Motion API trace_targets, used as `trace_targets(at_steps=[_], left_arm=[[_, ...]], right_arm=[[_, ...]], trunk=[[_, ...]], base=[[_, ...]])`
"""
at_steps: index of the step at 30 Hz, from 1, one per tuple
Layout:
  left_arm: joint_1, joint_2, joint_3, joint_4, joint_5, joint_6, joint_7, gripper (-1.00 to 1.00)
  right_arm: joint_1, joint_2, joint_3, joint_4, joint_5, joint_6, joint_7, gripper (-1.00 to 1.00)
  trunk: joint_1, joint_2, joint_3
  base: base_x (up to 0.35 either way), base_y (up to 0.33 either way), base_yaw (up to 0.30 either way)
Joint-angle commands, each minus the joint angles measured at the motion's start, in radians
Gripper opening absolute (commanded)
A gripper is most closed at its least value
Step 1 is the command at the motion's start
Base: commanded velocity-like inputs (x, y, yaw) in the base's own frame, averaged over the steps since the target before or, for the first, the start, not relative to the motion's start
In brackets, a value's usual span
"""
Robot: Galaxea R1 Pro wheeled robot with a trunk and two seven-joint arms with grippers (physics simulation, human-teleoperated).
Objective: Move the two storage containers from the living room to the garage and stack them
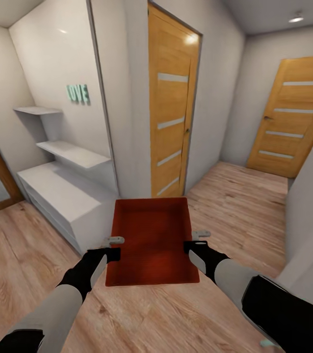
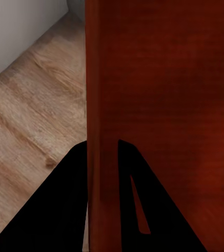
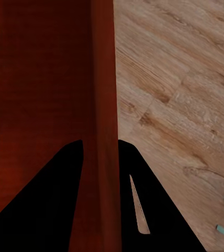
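Head view: container (image 1: 151, 240) mid-hallway, doors (image 1: 171, 113) ahead.

light: a ceiling lamp (image 1: 296, 19) is glowing top right, lighting the hallway evenly and brightly | glare: a hotspot is shining on the nearer door (image 1: 172, 105) | shadows: barely showing | quality: renders are looking soft, wide-angle lines are bowing at edges, wrist views are blurring

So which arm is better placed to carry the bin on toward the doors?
Neither alone: the left gripper pinches the storage container's left wall and the right gripper its right wall, so both should likely keep carrying together.
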Motion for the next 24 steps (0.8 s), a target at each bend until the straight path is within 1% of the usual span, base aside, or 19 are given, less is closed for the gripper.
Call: trace_targets(at_steps=[1, 24], left_arm=[[0.0, 0.003, -0.002, 0.0, 0.011, 0.006, 0.009, -1.0], [0.0, 0.003, -0.001, -0.001, 0.012, 0.006, 0.01, -1.0]], right_arm=[[-0.001, -0.013, -0.007, -0.005, 0.009, -0.042, -0.003, -1.0], [-0.001, -0.013, -0.007, -0.005, 0.009, -0.042, -0.003, -1.0]], trunk=[[0.001, -0.002, -0.002], [0.001, -0.002, -0.002]], base=[[0.322, 0.0, -0.273], [0.322, 0.0, -0.277]])
